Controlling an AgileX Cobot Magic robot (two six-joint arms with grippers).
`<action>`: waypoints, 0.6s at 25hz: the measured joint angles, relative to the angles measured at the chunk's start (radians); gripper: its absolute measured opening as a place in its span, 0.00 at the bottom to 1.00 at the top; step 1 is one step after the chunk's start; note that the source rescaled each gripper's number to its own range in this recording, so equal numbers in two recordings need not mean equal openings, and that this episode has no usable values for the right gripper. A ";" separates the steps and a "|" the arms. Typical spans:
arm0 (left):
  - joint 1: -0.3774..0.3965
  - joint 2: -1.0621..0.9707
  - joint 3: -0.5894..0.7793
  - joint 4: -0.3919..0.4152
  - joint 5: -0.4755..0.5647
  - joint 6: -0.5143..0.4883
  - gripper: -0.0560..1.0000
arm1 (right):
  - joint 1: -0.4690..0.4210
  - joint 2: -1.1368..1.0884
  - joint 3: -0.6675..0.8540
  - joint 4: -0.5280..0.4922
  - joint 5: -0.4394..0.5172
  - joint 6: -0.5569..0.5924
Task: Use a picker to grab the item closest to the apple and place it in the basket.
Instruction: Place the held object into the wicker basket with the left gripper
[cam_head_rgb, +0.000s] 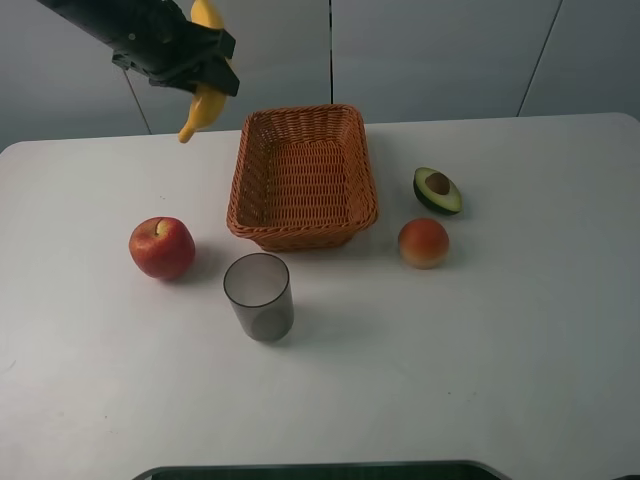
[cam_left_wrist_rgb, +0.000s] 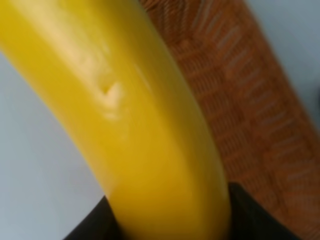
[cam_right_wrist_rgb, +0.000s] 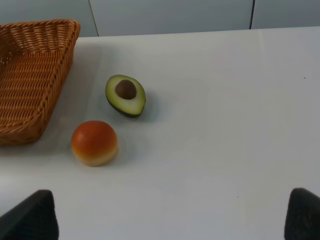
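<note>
My left gripper (cam_head_rgb: 205, 72) is shut on a yellow banana (cam_head_rgb: 203, 108), holding it in the air at the back left, just left of the wicker basket (cam_head_rgb: 352, 205). The banana (cam_left_wrist_rgb: 135, 110) fills the left wrist view, with the basket's weave (cam_left_wrist_rgb: 250, 110) behind it. A red apple (cam_head_rgb: 161, 247) rests on the table at the left. The right gripper is outside the exterior high view; only its two dark fingertips (cam_right_wrist_rgb: 30, 217) show at the edges of the right wrist view, set wide apart with nothing between them.
A grey translucent cup (cam_head_rgb: 259, 296) stands in front of the basket. To the basket's right lie a halved avocado (cam_head_rgb: 437, 190) and an orange-red peach (cam_head_rgb: 424, 243), also seen as avocado (cam_right_wrist_rgb: 125, 95) and peach (cam_right_wrist_rgb: 94, 142).
</note>
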 joint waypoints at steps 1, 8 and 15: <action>-0.018 0.000 -0.002 0.000 -0.010 -0.040 0.06 | 0.000 0.000 0.000 0.000 0.000 0.000; -0.086 0.000 -0.002 -0.002 -0.068 -0.222 0.06 | 0.000 0.000 0.000 0.000 0.000 0.000; -0.125 0.000 -0.002 -0.008 -0.082 -0.289 0.06 | 0.000 0.000 0.000 0.000 0.000 0.000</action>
